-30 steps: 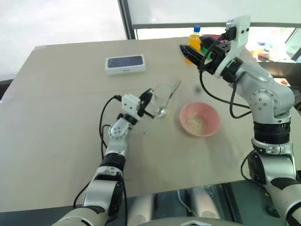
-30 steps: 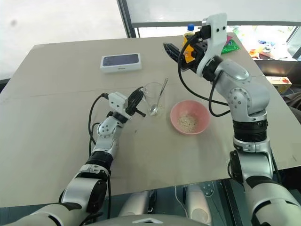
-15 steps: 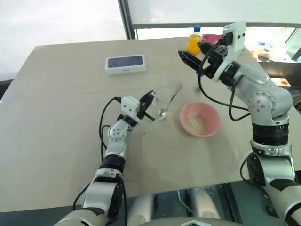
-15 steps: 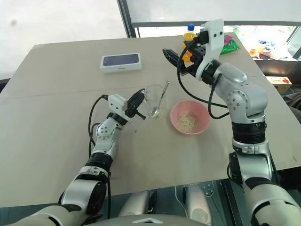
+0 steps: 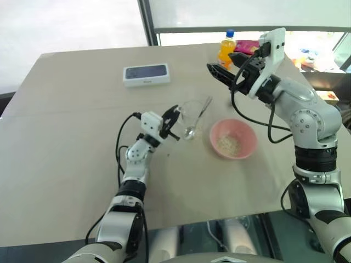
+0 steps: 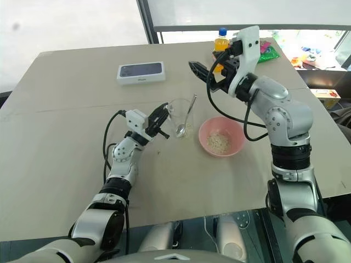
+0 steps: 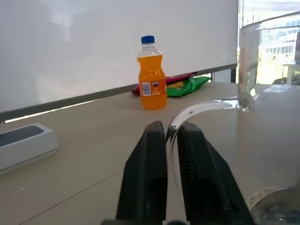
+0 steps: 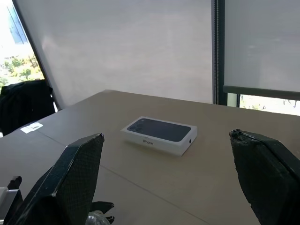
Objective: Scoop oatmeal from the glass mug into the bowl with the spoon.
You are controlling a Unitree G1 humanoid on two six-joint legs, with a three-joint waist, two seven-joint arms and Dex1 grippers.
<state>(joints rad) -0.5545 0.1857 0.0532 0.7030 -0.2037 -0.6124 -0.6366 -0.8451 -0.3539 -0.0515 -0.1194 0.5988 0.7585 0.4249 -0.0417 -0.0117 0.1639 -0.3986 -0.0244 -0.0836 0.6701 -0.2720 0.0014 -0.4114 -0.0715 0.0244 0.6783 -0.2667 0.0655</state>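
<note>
The oatmeal (image 6: 219,142) lies in the pink bowl (image 6: 237,131), just beside the glass mug (image 6: 180,116) holding the spoon (image 6: 187,114). The left gripper (image 7: 171,133) has its fingers narrowly parted around the mug's handle (image 7: 199,108). The right gripper (image 5: 227,67) hangs spread wide above the table (image 5: 66,131).
</note>
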